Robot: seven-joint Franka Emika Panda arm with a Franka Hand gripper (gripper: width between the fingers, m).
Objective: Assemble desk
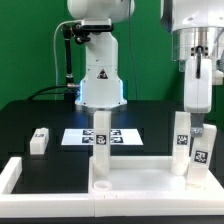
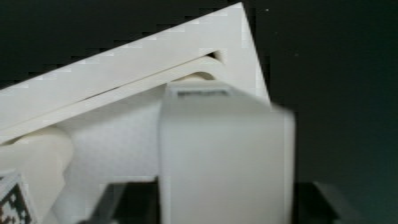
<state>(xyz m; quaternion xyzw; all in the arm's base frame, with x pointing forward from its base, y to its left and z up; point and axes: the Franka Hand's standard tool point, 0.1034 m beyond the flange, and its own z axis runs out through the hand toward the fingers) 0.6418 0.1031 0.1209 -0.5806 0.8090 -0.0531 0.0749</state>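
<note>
Well off the desk top's [image 1: 140, 178] end on the exterior view's left, a loose leg [image 1: 40, 140] lies flat on the black worktop [image 1: 30, 115]. Behind the desk top lies the marker board [image 1: 75, 138].

The desk top is a wide white tray at the front of the worktop, beside the low border frame [image 1: 12, 178]. A first leg [image 1: 100, 135] stands upright on the desk top's corner toward the exterior view's left. Toward the other end stand two more: a rear leg [image 1: 182, 135] and, just beside it, a front leg [image 1: 202, 152].

My pincer [image 1: 201, 124] hangs straight down over the front leg, with a finger on either side of its top. In the wrist view the front leg [image 2: 222, 150] fills the space between my fingers, above a corner of the desk top [image 2: 125, 90]. I cannot tell whether my fingers grip the leg or stand just clear of it.

I see three risks from here:
- **Unseated leg:** if the front leg is not fully seated in the desk top, letting go could leave it tilted or loose.
- **Dragging finger:** if I rise while one finger drags on the leg, I could pull it out or shift the desk top.
- **Sideways drift:** the rear leg is so close that any sideways drift could knock it.
</note>
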